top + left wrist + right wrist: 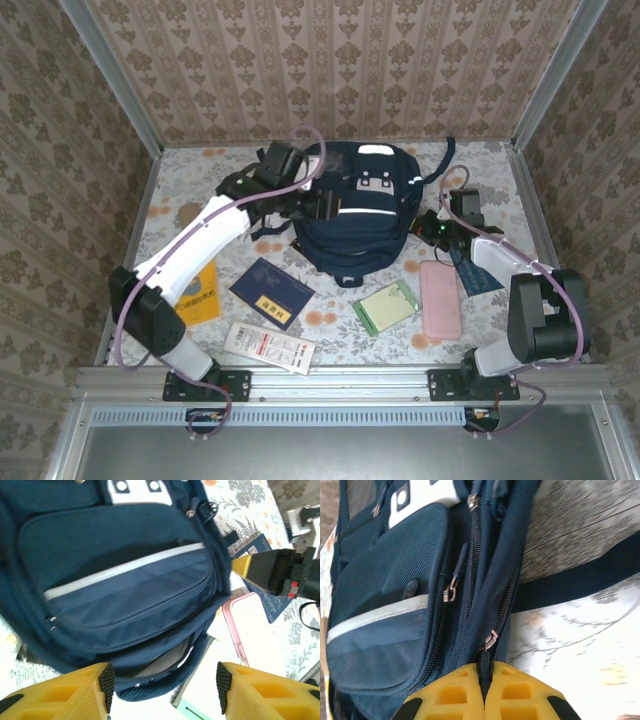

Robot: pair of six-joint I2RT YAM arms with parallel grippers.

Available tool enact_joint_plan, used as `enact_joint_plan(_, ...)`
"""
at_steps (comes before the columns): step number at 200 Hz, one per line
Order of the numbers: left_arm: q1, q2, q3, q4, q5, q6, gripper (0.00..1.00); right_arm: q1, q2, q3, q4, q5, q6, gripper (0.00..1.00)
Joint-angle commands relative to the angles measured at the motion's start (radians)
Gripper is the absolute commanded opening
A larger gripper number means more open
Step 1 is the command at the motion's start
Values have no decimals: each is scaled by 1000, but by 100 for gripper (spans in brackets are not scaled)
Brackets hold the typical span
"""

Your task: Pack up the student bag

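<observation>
**Robot arms at a backpack's zipper**

The student bag (pixel 352 215), a large navy-blue fabric backpack with white reflective stripes, lies at the centre of the patterned table (pixel 500 175). The right gripper (pixel 484 682) has its yellow fingers pressed together on a dark zipper pull (pixel 489 642), probably to draw a compartment open. The left gripper (pixel 165 682) hovers over the bag's front, fingers apart and empty, likely ready to steady it.

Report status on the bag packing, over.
Left gripper open at bag. Right gripper shut on zip pull. Pink case near bag, unpacked.
</observation>
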Motion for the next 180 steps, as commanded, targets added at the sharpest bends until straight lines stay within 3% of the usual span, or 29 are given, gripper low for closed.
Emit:
enact_joint_plan(1,-79,136,108,-73,-37,184,59,33,-42,-20,49,-111,34,0)
enact_joint_plan(54,-211,337,249,-75,-46,413,58,34,-78,-39,65,-203,97,0)
enact_joint_plan(81,-231,350,169,25,-96,506,57,32,-66,-40,85,-238,125,0)
enact_joint_plan(124,-231,393,139,78,-220,556,52,24,-47,-43,144,-289,176,0)
enact_joint_plan(180,-228,444,115,113,-230,546,54,11,-34,-42,186,-327,217,0)
